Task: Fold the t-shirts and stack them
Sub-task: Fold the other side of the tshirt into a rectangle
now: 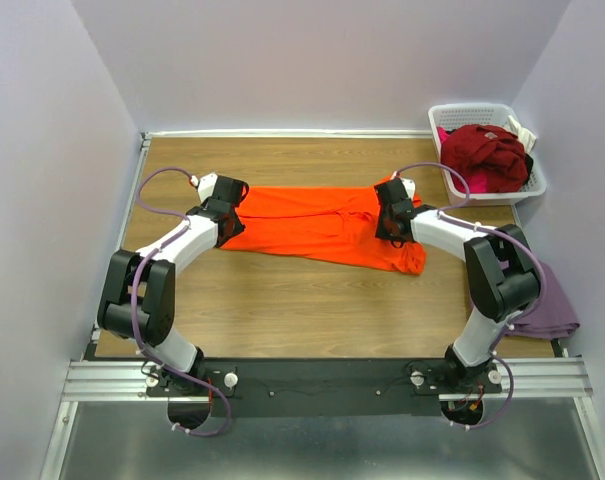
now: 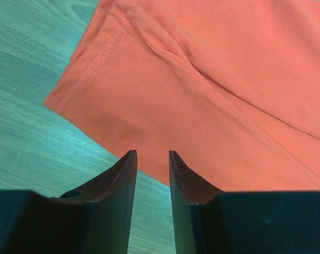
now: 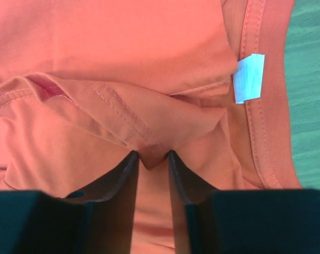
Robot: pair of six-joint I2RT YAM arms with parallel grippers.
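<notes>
Folding: your right gripper (image 3: 152, 154) pinches the bright orange fabric t-shirt (image 1: 312, 225). Next, close the narrowly parted, empty left gripper (image 2: 152, 153) on its hem.

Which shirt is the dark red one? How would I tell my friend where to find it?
On the wooden table, find the white slatted basket in the far right corner. The dark red t-shirt is heaped in it. Unlike the bright orange t-shirt spread mid-table and the purple t-shirt at the near right edge, it is crumpled and deep red.
</notes>
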